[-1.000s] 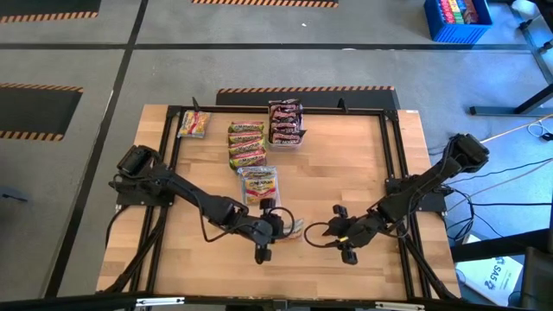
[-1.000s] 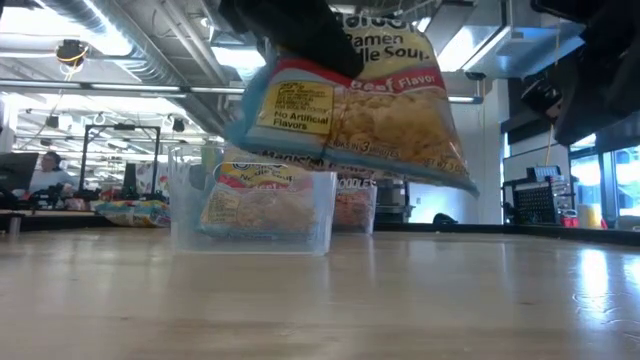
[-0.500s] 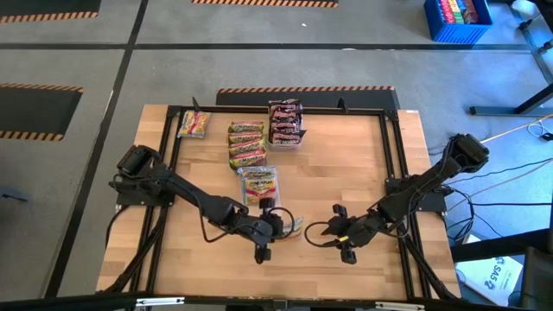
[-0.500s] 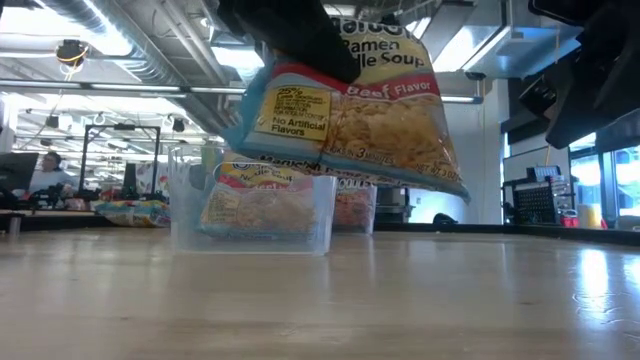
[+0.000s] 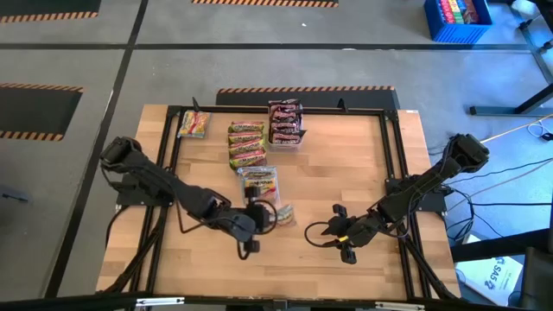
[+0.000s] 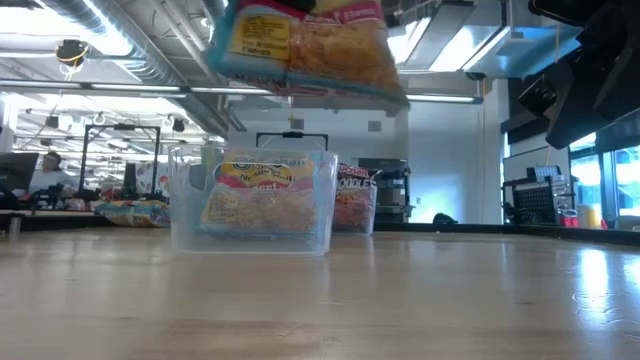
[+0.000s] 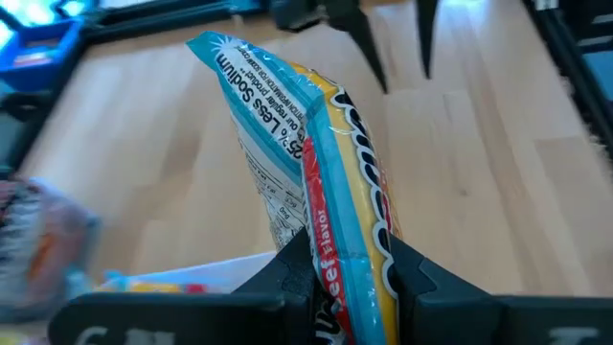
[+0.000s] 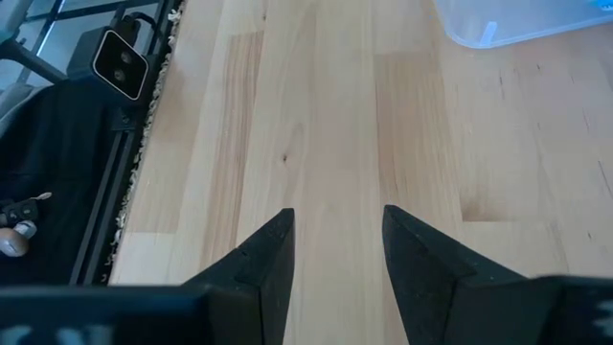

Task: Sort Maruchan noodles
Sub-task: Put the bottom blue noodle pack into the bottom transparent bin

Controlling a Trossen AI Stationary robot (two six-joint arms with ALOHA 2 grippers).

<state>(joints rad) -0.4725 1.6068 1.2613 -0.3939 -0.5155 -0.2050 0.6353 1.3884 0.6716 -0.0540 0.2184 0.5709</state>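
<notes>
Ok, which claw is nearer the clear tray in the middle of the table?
Left. The left claw, shut on a noodle packet, hangs just beside the clear tray. The right claw waits open, farther off toward the table's right side.

A: What are the arms like?
B: Two dark, slim, jointed ones, the left arm (image 5: pixel 164 186) and the right arm (image 5: pixel 423 186), each ending in a bulkier rounded joint at the outer end.
A: Cables?
B: A thin black cable (image 5: pixel 186 226) loops beside the left arm; another curves by the right gripper (image 5: pixel 344 244).
A: The fingers?
B: Matt black, wedge-shaped fingers (image 8: pixel 254 264), tapering to blunt tips.
</notes>
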